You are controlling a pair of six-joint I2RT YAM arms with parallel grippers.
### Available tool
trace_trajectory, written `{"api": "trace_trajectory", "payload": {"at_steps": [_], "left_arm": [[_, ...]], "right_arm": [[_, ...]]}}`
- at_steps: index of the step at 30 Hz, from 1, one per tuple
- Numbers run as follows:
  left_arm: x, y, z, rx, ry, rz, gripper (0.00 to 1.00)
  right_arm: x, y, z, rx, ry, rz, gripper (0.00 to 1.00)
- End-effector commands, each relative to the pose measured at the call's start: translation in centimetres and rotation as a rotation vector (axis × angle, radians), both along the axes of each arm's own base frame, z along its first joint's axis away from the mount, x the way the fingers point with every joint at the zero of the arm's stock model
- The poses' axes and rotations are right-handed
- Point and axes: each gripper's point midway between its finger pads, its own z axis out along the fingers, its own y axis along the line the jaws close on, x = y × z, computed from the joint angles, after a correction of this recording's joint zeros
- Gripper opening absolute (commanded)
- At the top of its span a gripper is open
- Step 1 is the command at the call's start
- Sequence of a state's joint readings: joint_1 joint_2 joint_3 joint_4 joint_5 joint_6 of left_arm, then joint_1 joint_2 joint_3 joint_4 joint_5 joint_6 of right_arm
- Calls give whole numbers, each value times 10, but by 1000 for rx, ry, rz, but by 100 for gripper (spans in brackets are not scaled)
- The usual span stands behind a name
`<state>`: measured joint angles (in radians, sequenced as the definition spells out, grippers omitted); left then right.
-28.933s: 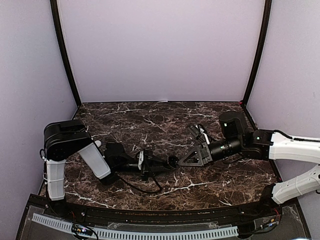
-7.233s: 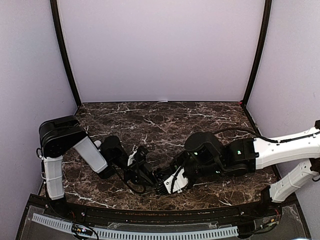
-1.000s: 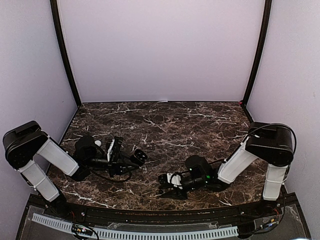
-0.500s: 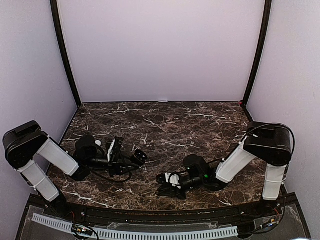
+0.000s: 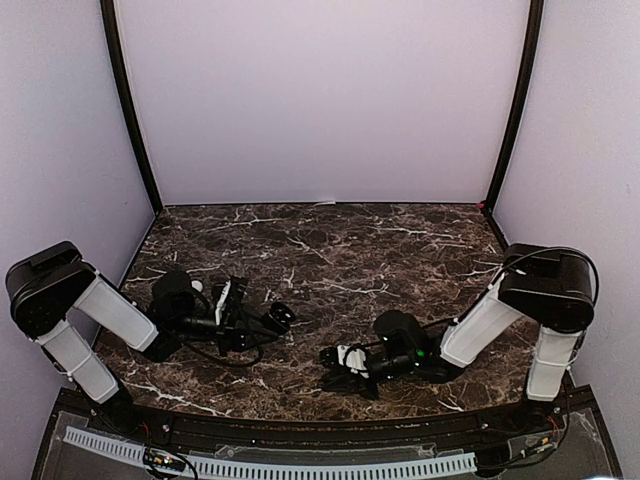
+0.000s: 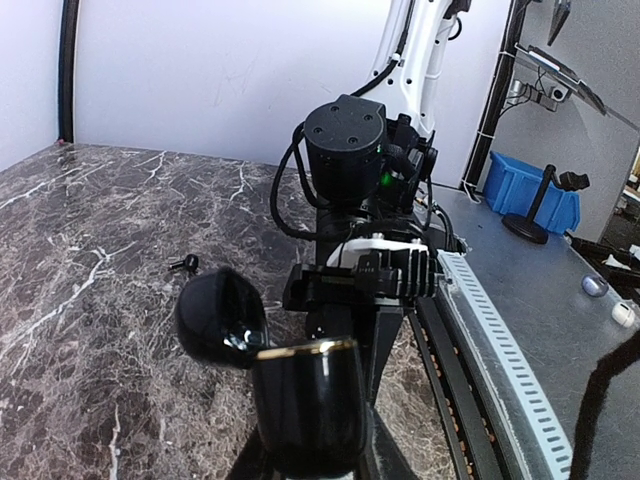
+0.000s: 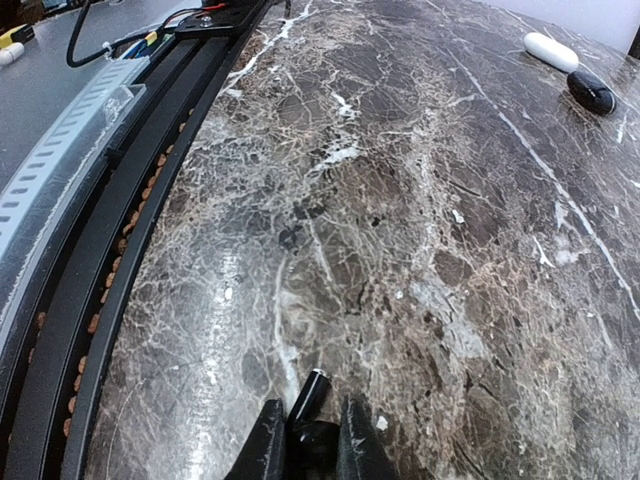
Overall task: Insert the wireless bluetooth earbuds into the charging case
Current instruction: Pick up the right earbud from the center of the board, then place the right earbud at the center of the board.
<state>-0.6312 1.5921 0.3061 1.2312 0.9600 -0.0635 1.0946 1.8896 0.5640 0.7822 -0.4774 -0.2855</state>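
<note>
Earbuds (image 7: 308, 392) look unseated so far, though the inside of the charging case (image 6: 305, 400) is hidden; insertion seems still to do; one, black, glossy and short-stemmed, sits pinched between the nearly closed right fingers (image 7: 268, 445) low near the front edge of the desk (image 7: 450, 250); another black bud (image 6: 184, 264) lies loose on the veined brown marble; the left fingers (image 5: 260, 320), closed tight, grip the rounded glossy black case, its gold-rimmed mouth open and domed lid (image 6: 222, 320) tipped back.
</note>
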Motion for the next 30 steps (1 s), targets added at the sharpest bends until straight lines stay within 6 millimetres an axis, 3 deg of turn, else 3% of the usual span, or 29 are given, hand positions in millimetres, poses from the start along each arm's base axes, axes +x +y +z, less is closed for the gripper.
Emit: {"api": "trace_trajectory", "payload": {"at_steps": [1, 10, 19, 22, 30], "left_arm": [[-9, -1, 9, -22, -86, -55, 0], [-41, -32, -14, 88, -151, -232, 0], [-49, -45, -18, 105, -111, -319, 0], [-51, -48, -19, 111, -101, -334, 0], [-52, -51, -19, 118, -90, -338, 0]], "right_arm": [[4, -5, 23, 44, -21, -30, 8], [-2, -16, 73, 54, -76, -37, 6], [-11, -18, 112, -26, -271, -42, 5], [-12, -16, 118, -30, -300, -36, 5], [-9, -12, 112, -66, -332, -34, 5]]}}
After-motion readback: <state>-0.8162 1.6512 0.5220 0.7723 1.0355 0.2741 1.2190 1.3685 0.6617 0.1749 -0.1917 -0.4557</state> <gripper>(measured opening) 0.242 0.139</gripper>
